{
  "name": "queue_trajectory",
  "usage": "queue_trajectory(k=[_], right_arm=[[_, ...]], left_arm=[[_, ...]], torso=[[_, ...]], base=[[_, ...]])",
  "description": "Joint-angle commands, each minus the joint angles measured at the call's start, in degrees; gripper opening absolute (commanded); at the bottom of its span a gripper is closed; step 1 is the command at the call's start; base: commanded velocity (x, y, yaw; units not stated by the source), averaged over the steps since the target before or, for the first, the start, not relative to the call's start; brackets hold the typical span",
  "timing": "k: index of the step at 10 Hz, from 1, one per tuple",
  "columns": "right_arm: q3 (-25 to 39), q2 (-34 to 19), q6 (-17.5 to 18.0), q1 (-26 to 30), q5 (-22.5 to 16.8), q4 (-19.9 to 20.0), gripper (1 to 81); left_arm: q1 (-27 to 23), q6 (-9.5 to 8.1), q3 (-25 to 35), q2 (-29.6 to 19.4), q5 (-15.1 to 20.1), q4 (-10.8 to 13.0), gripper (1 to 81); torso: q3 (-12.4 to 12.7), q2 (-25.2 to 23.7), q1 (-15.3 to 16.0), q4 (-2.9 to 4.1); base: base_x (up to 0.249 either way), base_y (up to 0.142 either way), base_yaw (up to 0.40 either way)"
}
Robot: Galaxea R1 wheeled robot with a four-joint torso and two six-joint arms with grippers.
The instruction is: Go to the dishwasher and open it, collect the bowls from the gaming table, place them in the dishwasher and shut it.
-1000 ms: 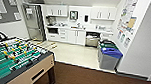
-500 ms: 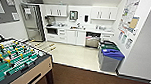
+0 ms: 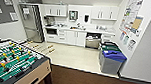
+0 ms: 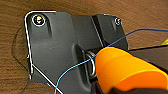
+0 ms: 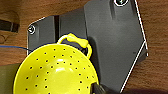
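Orange bowl (image 4: 130, 72) at left wrist, yellow perforated bowl (image 5: 56, 71) at right wrist.

the gaming table (image 3: 27, 75) carries its rods and figures; any bowls are perhaps too blurred to tell.

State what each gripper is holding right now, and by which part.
Left wrist view shows an orange bowl, right wrist view a yellow perforated bowl with a loop handle. Both look carried, but the fingers and the place of each hold cannot be told.

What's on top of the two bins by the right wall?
The nearer grey bin has a blue lid, and the bin behind it has a green lid. Both lids lie shut, so what is inside the bins is covered.
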Motion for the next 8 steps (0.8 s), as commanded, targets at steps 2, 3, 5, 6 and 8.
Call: queue_trajectory(k=[2,3,5,6,8], right_arm=[[0.14,-0.23,-0.15,2.20,-2.49,-0.43,1.0],[0.14,-0.15,-0.15,2.20,-2.58,-0.43,1.0],[0.14,-0.15,-0.15,2.29,-2.58,-0.43,1.0],[0.14,-0.06,-0.15,2.29,-2.58,-0.51,1.0],[0.14,0.03,-0.15,2.29,-2.75,-0.51,1.0]], left_arm=[[-1.89,0.04,0.12,-1.04,1.10,0.28,1.0],[-1.89,0.04,0.21,-1.04,1.10,0.19,1.0],[-1.89,0.04,0.21,-1.04,1.10,0.28,1.0],[-1.89,0.04,0.21,-1.04,1.10,0.28,1.0],[-1.89,0.04,0.30,-1.12,1.10,0.36,1.0]], torso=[[0.00,0.00,0.00,0.00],[0.00,-0.02,-0.07,0.00],[0.00,0.00,-0.07,0.00],[0.00,0.02,-0.02,0.00],[0.00,0.00,-0.07,0.00]], base=[[0.166,0.000,0.000],[0.166,0.000,0.000],[0.166,0.000,0.000],[0.166,0.000,0.000],[0.166,0.000,0.000]])
